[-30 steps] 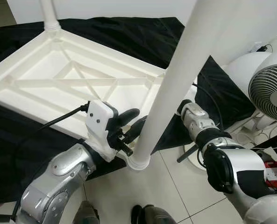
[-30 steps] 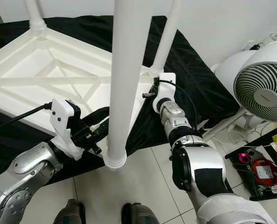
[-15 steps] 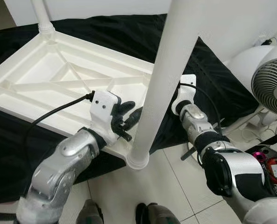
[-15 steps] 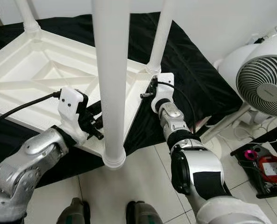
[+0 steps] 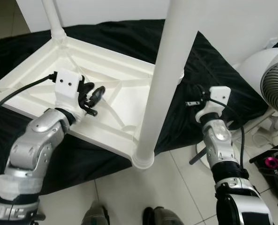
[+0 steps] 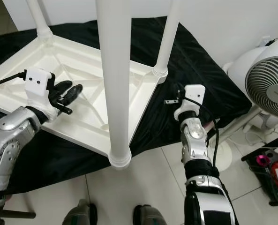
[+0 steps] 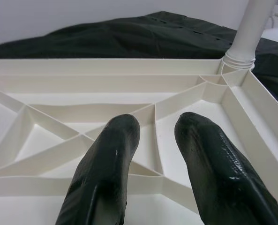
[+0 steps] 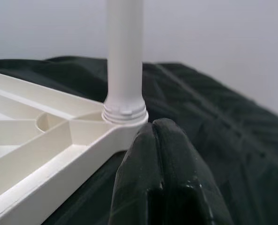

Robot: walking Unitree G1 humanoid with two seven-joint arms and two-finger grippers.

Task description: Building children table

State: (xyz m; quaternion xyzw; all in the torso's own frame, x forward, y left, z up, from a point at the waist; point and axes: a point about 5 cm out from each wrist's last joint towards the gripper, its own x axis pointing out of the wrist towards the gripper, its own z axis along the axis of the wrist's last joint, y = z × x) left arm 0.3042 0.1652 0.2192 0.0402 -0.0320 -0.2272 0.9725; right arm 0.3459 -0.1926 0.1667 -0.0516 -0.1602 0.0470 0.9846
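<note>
Showing 1 upturned table top (image 6: 94,101) w/ 4 legs (image 6: 114,70) fitted.

Pale floor tiles (image 6: 157,183) meet a plain white wall (image 6: 232,23). A black cloth (image 6: 199,79) covers the work table, and a white fan (image 6: 267,91) stands at the right.

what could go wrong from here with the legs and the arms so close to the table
1. The left end effector hangs open over the upside-down white plastic tabletop; its black fingers could catch on the raised ribs.
2. The shut right end effector sits beside the corner white round leg; a sideways bump might loosen or tilt it.
3. The near white leg stands between both arms, so swinging either could strike it.
</note>
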